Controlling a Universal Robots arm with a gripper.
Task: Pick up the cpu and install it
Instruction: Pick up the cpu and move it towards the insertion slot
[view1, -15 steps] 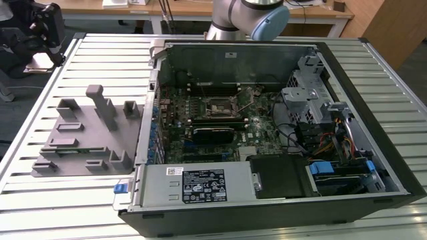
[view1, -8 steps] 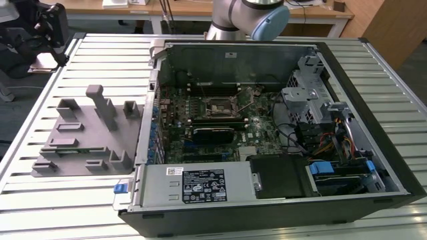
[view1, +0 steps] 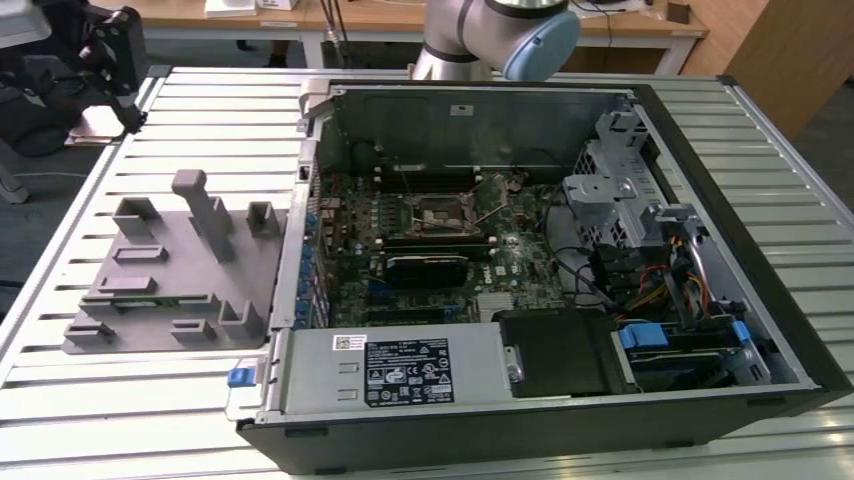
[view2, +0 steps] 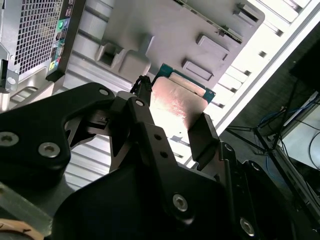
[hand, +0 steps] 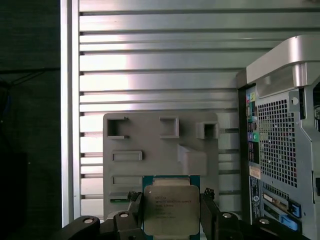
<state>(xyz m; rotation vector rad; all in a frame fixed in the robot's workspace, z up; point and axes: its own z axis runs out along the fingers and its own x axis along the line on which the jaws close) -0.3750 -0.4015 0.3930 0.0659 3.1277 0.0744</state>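
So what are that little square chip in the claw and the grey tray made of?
The cpu looks metal-topped: silver-grey with a soft sheen, over a thin green edge, likely circuit board. The grey tray looks like matte plastic: uniform colour, blocky raised shapes, no shine, though I cannot be sure.

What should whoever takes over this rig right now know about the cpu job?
The gripper is shut on the cpu, with a finger on each of two opposite edges, as seen in both wrist views.
The cpu appears lifted off the grey tray, which lies on the slatted table beside the open computer case.
The socket sits on the motherboard inside that case, well apart from the cpu.
Done: the pick-up.
Left: the cpu is not yet in the socket.
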